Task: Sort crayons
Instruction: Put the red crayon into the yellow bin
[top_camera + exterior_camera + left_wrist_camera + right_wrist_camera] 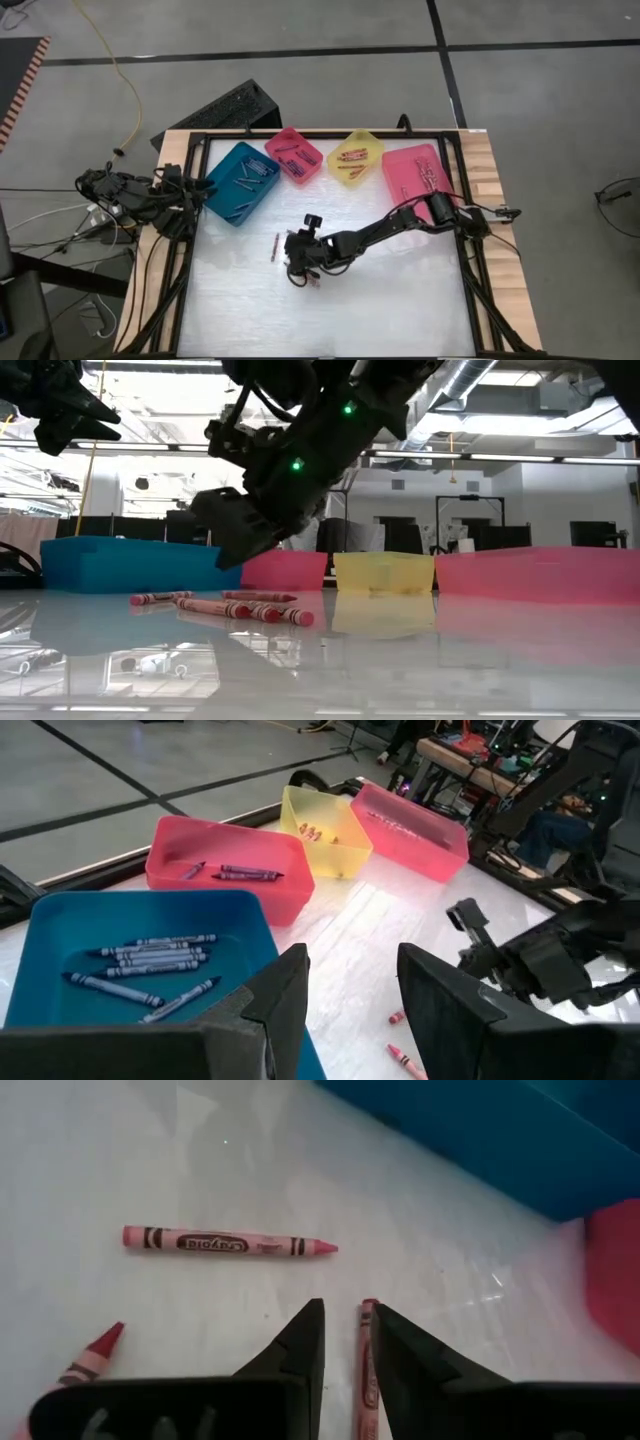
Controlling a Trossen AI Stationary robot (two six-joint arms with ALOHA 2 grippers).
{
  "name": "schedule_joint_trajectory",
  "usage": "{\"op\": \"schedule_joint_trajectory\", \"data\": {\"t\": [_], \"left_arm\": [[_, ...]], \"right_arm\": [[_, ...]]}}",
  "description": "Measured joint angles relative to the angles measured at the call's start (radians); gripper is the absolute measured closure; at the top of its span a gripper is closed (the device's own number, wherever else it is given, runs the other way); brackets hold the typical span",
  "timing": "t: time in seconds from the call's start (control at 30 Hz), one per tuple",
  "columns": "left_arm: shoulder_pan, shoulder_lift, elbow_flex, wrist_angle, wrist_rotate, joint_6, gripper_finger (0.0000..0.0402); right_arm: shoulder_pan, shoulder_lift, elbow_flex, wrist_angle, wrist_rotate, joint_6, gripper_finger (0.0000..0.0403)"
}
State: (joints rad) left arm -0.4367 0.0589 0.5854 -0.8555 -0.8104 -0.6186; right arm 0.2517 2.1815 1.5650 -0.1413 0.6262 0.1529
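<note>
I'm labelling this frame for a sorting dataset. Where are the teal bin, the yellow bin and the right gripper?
teal bin (212,203): high view, on its rim nearest the left arm.
yellow bin (367,170): high view, on its side wall.
right gripper (342,1342): right wrist view, midway between its fingertips, over a pink crayon.

Fingers (305,1345) pinch red crayon (365,1370) (another (228,1242) beyond).

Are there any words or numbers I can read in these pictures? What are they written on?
"Crayola", seen upside down: on the label of the red crayon lying on the white table, ahead of the right claw.
Labels on the grey crayons in the teal bin: too small to read.
Labels on the crayons in the pink bin: too small to read.
No other words, numbers or signs can be read.
</note>
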Motion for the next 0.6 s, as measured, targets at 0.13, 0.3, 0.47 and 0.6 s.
{"op": "schedule_joint_trajectory", "data": {"t": [0.13, 0.3, 0.47, 0.6], "left_arm": [[0.000, 0.000, 0.000, 0.000, 0.000, 0.000, 0.0256], [0.000, 0.000, 0.000, 0.000, 0.000, 0.000, 0.0256], [0.000, 0.000, 0.000, 0.000, 0.000, 0.000, 0.0256], [0.000, 0.000, 0.000, 0.000, 0.002, 0.000, 0.0256]], "right_arm": [[-0.024, -0.002, 0.001, -0.008, -0.016, -0.024, 0.0305], [-0.055, -0.002, 0.001, -0.047, -0.065, -0.028, 0.0305], [-0.091, -0.002, 0.001, -0.118, -0.079, -0.036, 0.0305], [-0.113, -0.002, 0.001, -0.122, -0.128, -0.050, 0.0305]]}}
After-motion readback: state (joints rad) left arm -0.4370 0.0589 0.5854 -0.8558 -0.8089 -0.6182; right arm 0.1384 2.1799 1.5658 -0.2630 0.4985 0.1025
